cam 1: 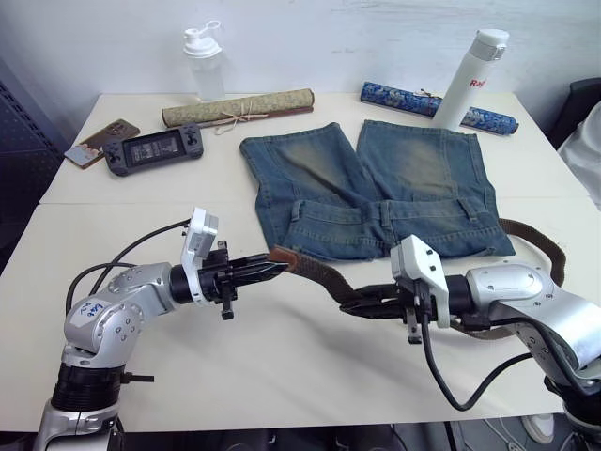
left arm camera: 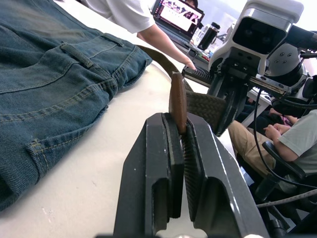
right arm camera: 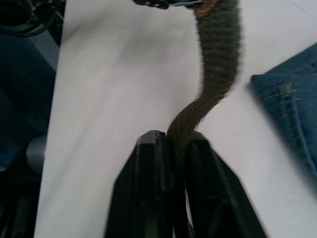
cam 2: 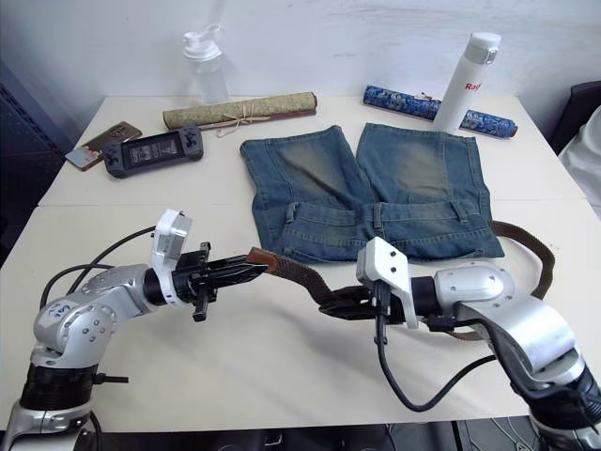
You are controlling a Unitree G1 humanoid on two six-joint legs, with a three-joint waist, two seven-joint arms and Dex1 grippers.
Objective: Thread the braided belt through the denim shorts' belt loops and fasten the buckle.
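Open desk (cam 1: 282, 376) surface runs along the near edge. The shorts (cam 1: 371, 188) occupy the centre. Along the far edge stand two bottles (cam 1: 204, 64) (cam 1: 472, 77), two rolls (cam 1: 239, 108) (cam 1: 437, 105) and a game console (cam 1: 153, 148).

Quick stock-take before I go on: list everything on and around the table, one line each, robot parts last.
denim shorts: one, faded blue, table middle
braided belt: one, olive-brown, near shorts' waistband, held by both grippers
rolled mat: one, tan, far side
rolled blue cloth: one, patterned, far right
white bottle: one, far right
clear shaker bottle: one, far left
handheld console: one, grey, left
phone: one, left edge
left gripper: shut on belt tip
right gripper: shut on belt
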